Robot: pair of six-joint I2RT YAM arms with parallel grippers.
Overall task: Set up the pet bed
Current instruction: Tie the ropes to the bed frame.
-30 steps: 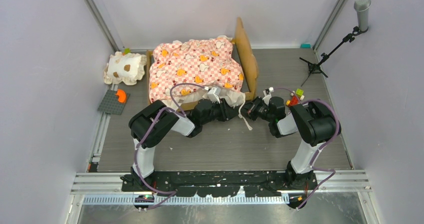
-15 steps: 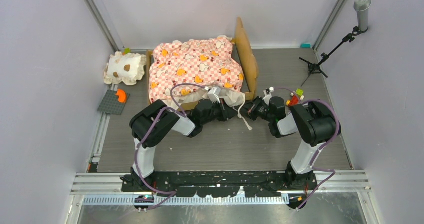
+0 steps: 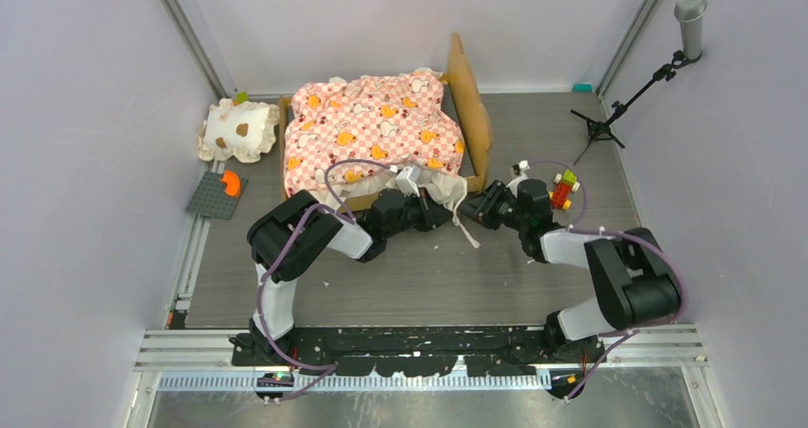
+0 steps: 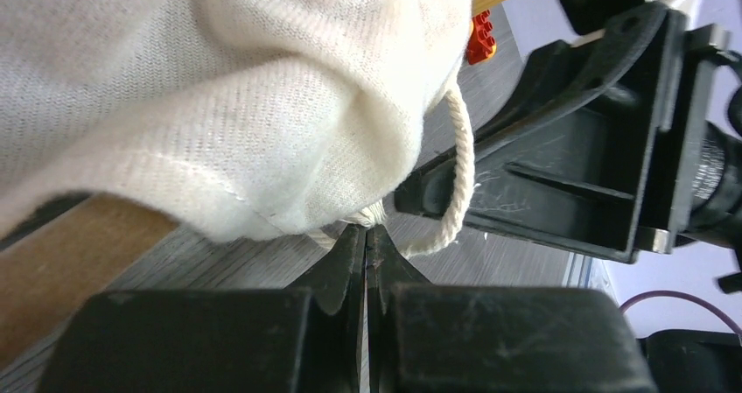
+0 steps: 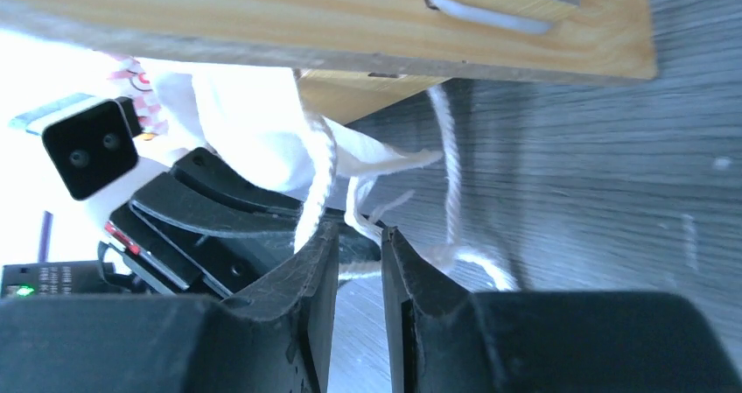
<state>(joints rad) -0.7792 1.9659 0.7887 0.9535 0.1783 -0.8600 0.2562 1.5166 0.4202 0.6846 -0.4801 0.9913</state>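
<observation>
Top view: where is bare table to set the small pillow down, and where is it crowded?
Free: the strip of table along the near rail, and the patch between headboard and tripod. Crowded: the near corner of the pet bed, where left gripper and right gripper meet at the cord.

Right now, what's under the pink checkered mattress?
Only the light-wood frame shows past the edges of the mattress: headboard and near rail. Whatever lies directly beneath is covered by the fabric. At the near corner the left gripper pinches its cream cord.
</observation>
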